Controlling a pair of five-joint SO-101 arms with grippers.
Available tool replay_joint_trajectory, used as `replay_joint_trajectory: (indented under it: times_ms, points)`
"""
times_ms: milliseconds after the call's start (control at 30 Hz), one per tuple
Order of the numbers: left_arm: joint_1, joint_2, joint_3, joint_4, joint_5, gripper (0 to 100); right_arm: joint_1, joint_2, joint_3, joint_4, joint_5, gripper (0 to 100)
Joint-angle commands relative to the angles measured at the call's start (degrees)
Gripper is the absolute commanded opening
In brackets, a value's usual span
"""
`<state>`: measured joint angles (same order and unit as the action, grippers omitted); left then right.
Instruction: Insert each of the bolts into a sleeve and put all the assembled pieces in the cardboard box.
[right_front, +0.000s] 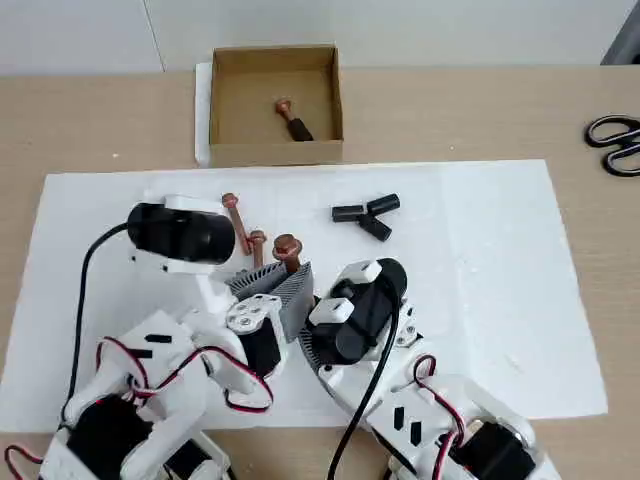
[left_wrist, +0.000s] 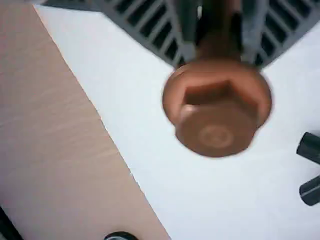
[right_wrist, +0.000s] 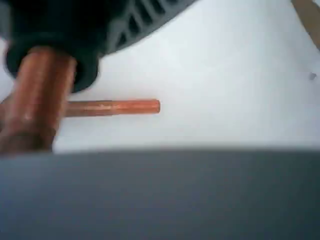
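The left gripper (left_wrist: 217, 30) is clenched on a copper bolt (left_wrist: 217, 107), just behind its head. A black sleeve (right_wrist: 50, 50) sits over the shaft beside the right gripper (right_front: 303, 295); I can't tell whether that one grips it. Two loose bolts (right_front: 237, 222) lie at 11 o'clock of the grippers, spare sleeves (right_front: 365, 215) at 2 o'clock. The cardboard box (right_front: 225, 100), at 12 o'clock, holds one assembled piece (right_front: 292, 120).
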<state>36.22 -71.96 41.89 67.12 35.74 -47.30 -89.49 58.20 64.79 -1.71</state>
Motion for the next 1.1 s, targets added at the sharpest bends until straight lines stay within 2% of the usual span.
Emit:
replay_joint_trajectory:
  times_ms: [0, 400, 667, 1067]
  points:
    - [1.1, 0.1, -0.1, 0.1, 0.4, 1, 0.2, -0.6, -0.4, -2.0, 0.6, 0.4]
    - [4.2, 0.0, 0.0, 7.6, 0.2, 1, 0.2, -0.6, -0.5, -2.1, 0.6, 0.4]
    - [4.3, -0.3, 6.5, 7.3, 0.0, 1, 0.2, -0.6, -0.6, -2.1, 0.9, 0.4]
    - [4.3, -0.3, 6.5, 5.5, -1.1, 1, 0.2, -0.8, -0.6, -2.0, 0.9, 0.4]
